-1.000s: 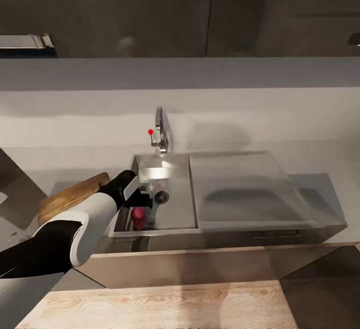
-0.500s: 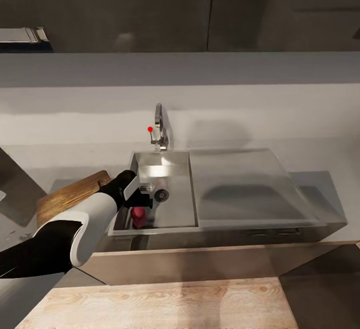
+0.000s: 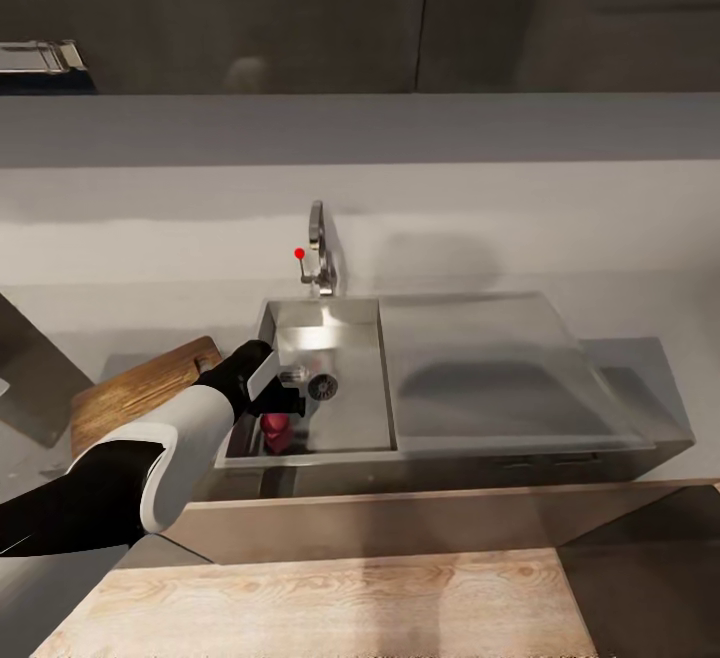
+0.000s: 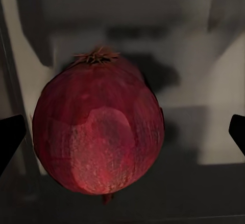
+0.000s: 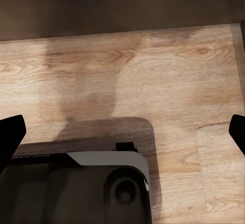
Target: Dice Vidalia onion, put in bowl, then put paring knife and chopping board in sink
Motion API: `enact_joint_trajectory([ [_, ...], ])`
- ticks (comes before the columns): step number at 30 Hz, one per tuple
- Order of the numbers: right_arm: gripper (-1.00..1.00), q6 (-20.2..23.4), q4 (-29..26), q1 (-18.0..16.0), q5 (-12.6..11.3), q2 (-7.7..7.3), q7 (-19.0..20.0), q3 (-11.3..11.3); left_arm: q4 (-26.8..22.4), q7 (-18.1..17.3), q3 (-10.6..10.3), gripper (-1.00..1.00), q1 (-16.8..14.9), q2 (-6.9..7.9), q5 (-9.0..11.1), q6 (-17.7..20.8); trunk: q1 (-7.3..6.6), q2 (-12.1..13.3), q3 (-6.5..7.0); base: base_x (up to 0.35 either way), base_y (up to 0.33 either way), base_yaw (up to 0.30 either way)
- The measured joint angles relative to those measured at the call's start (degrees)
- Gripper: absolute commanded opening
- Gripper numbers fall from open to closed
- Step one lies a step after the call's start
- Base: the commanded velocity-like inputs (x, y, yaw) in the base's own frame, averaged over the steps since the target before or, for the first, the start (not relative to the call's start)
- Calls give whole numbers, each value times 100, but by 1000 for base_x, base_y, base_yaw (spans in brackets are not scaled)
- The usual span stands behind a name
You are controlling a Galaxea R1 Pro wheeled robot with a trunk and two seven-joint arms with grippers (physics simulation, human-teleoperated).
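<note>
The Vidalia onion (image 3: 277, 428) lies at the near left corner of the sink (image 3: 345, 413) basin. My left gripper (image 3: 284, 400) reaches down into the basin just above it. In the left wrist view the dark red onion (image 4: 99, 132) sits between the spread fingertips (image 4: 10, 141) of the open left gripper (image 4: 122, 137), and neither fingertip touches it. The brown chopping board (image 3: 135, 393) rests on the grey countertop (image 3: 150, 268) left of the sink, partly behind my forearm. My right gripper (image 5: 122, 132) is open over wooden floor. The paring knife and the bowl are out of view.
A chrome tap (image 3: 318, 243) with a red knob (image 3: 299, 254) stands behind the basin. The drain (image 3: 322, 387) lies beside the gripper. A flat drainboard (image 3: 490, 368) extends to the right. Dark cabinets (image 3: 400, 8) hang above. My base (image 5: 76, 188) sits on the wooden floor (image 5: 153, 75).
The whole head view has shifted slightly, so the camera moved. My left gripper stays over the onion in the basin, still open.
</note>
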Motion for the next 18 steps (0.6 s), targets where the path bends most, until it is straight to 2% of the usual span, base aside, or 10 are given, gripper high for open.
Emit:
enact_joint_trajectory([
  [18, 100, 0, 0, 0, 0, 0, 0, 0, -23, 7, -2, 100, 0, -1, 0, 6, 0, 0, -117, 0, 0, 0],
])
